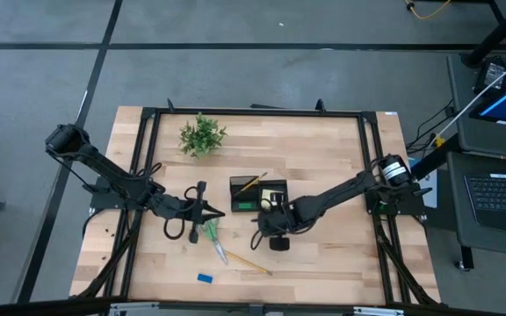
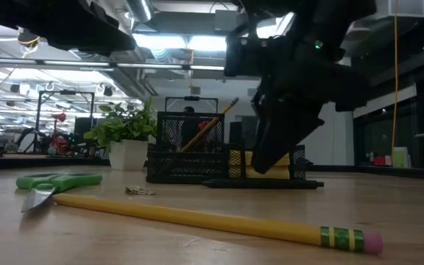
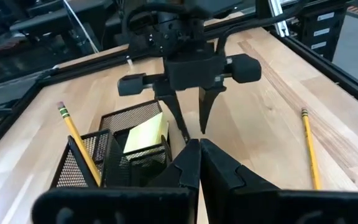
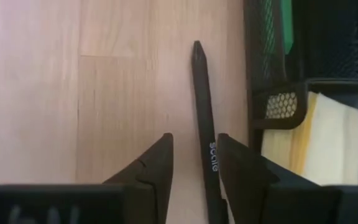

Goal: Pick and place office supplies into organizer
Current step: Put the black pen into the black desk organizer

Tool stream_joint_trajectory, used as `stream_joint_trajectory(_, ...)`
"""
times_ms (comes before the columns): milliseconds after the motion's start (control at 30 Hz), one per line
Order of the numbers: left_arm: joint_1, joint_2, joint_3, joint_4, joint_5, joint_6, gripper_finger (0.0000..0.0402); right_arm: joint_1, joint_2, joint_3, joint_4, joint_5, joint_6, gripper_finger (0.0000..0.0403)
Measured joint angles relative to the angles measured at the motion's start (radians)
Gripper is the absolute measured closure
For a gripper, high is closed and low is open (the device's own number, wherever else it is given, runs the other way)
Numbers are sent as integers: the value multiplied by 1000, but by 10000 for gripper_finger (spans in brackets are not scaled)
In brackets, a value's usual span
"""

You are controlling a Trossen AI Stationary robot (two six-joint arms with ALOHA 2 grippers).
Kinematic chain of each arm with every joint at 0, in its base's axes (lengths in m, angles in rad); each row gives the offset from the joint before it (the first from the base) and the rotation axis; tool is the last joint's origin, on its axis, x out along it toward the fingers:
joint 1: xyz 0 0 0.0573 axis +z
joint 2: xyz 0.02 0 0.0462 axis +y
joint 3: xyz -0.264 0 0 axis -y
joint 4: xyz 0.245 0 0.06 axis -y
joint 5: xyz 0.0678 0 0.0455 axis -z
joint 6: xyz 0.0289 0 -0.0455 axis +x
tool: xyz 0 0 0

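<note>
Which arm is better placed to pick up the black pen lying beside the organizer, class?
The right. Its right gripper hangs open with the black pen between its fingers, beside the organizer. The left gripper is shut, nearer the scissors.

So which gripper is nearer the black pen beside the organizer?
The right gripper: its fingers straddle the black pen. The left gripper sits farther off, beyond the organizer, by the scissors.

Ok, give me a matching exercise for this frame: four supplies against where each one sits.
Things:
1 sticky-note pad
2 black pen
3 scissors
4 blue block

Places:
A between the right gripper's open fingers
B alone near the table edge farthest from the plant
C inside the organizer
D on the table by the left gripper

Pairs: 1-C; 2-A; 3-D; 4-B
</note>
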Motion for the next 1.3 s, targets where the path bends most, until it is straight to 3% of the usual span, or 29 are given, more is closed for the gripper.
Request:
stream_joint_trajectory(467,0,0,0,-63,-61,-30,397,-38,30,0,-3,-93,0,287)
stream_joint_trajectory(1067,2,0,0,-81,-60,-63,399,-70,52,0,-6,-196,31,288)
stream_joint_trajectory(1300,2,0,0,-81,-59,-63,396,-67,53,0,-9,-207,58,342)
